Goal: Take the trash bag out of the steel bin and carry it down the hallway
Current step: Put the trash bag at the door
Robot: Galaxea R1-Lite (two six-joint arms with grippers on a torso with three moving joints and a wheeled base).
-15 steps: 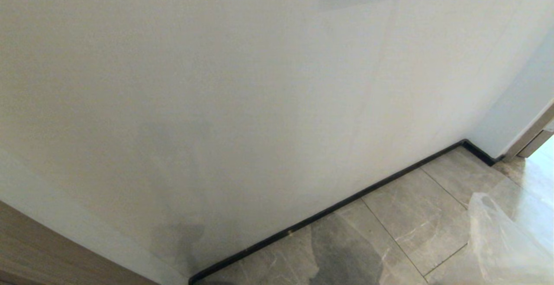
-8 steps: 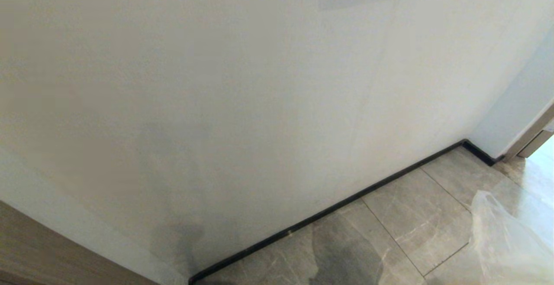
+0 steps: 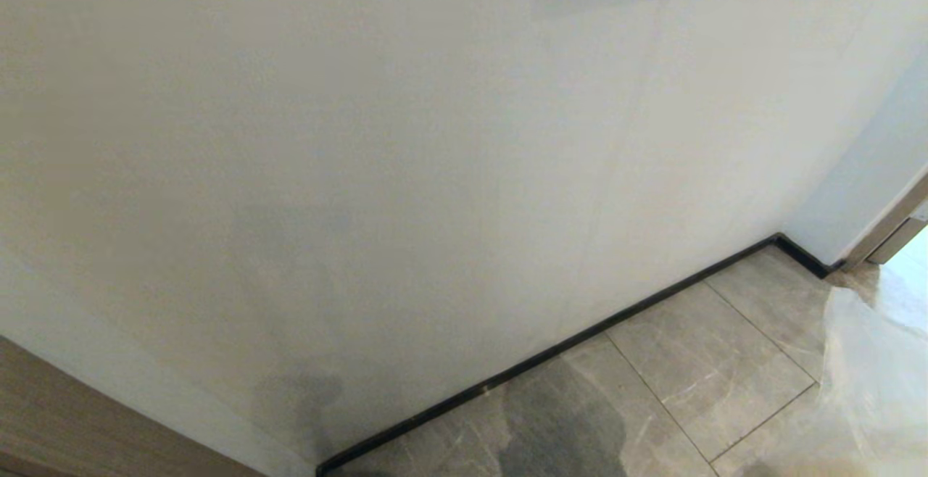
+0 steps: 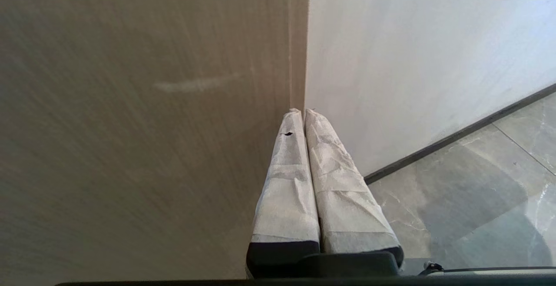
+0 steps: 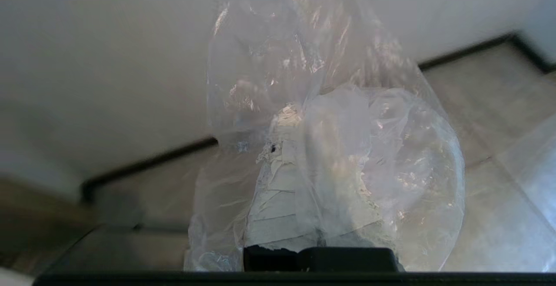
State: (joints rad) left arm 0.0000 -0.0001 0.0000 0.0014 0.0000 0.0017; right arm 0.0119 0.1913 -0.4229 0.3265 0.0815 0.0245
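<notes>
clear trash bag [image 5: 330, 147] pinched tight in right gripper [image 5: 299, 116], left gripper [image 4: 302, 112] pressed together with nothing held, parked by white wall [image 3: 406, 158]

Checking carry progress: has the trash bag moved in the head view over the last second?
Yes. The trash bag has risen and shifted right against the dark baseboard.

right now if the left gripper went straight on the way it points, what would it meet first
Probably the corner where the brown door panel meets the white wall. The left gripper has its shut fingers aimed right at that edge, with nothing between; how far off is unclear.
</notes>
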